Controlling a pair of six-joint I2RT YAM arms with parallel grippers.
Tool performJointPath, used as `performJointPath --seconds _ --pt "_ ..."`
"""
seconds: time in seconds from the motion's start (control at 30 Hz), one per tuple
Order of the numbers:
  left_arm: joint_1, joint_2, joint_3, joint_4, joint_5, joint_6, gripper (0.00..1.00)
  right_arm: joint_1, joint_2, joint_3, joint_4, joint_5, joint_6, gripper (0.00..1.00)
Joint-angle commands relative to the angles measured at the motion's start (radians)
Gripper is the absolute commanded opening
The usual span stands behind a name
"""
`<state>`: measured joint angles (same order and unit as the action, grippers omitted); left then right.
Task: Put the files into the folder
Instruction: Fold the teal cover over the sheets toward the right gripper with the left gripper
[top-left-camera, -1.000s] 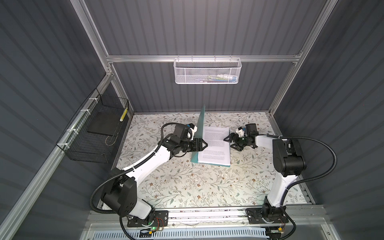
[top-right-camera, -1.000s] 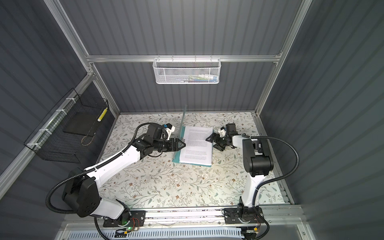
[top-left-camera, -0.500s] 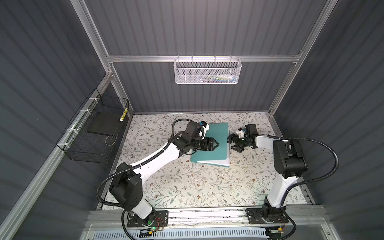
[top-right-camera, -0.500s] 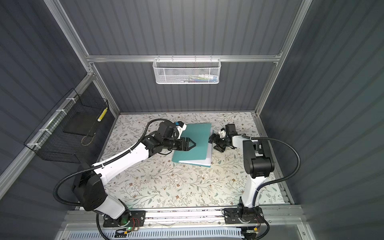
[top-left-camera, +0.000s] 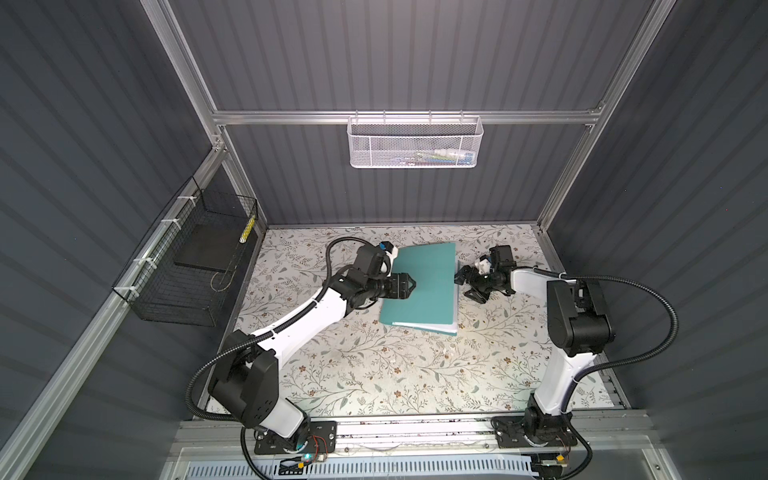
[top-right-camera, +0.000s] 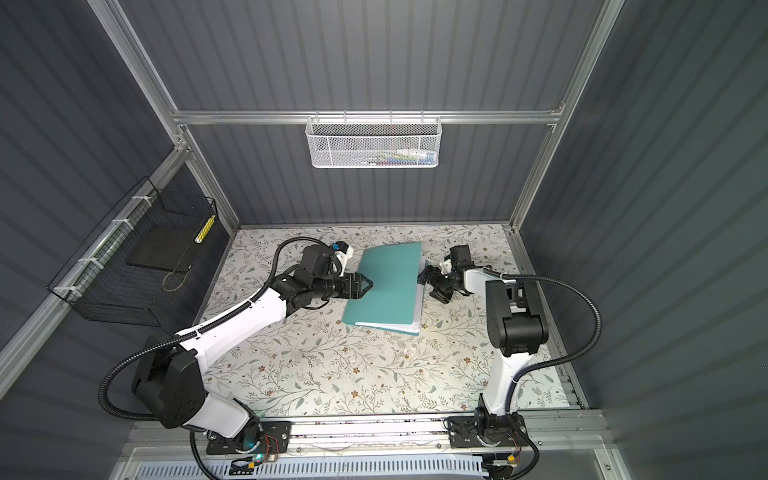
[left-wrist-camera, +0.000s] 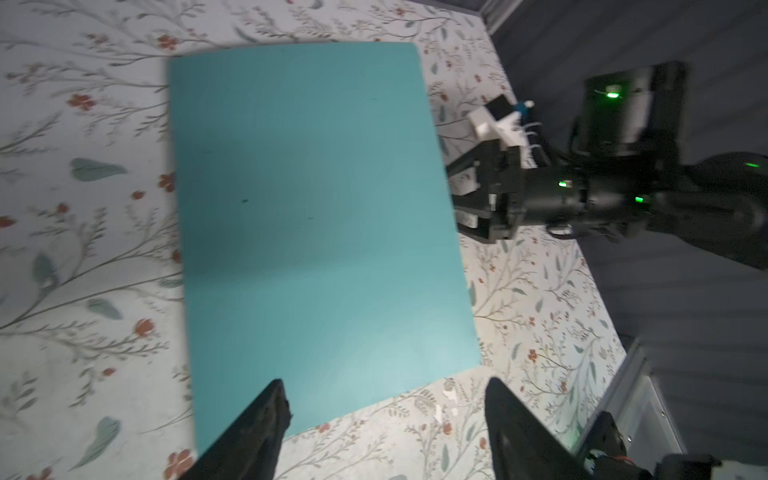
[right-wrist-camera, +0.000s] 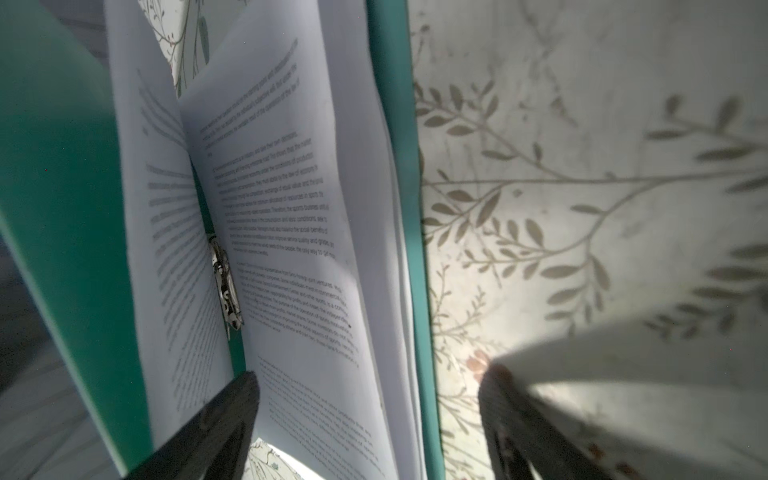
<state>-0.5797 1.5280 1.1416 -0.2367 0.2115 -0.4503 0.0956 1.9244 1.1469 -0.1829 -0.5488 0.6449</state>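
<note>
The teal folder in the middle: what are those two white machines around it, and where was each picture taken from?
Two robot arms stand at a flowered table. Two pictures look down from overhead; the other two come from cameras on the arms' wrists. The teal folder lies on the table with printed paper sheets inside, beside its metal clip. The left pincer is open over the cover. The right pincer is open at the folder's loose edge. Neither holds anything.
</note>
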Motion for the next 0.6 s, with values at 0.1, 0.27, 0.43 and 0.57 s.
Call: performJointPath --seconds 0.1,0.27,0.43,0.57 --pt "0.107 0.027 -0.08 0.094 -0.055 0.081 0.75 -0.012 -0.034 -0.022 -0.031 0.147 0.085 0.85" --pt "0.158 0.144 -0.088 0.194 -0.029 0.067 0.75 -0.027 -0.087 -0.055 0.016 0.176 0.137 0.84" --pt "0.181 0.292 -0.065 0.283 0.032 0.035 0.72 -0.025 -0.012 0.025 0.019 0.134 0.147 0.81" --pt "0.185 0.361 -0.058 0.329 0.083 0.009 0.7 -0.012 0.052 0.084 0.018 0.103 0.15 0.79"
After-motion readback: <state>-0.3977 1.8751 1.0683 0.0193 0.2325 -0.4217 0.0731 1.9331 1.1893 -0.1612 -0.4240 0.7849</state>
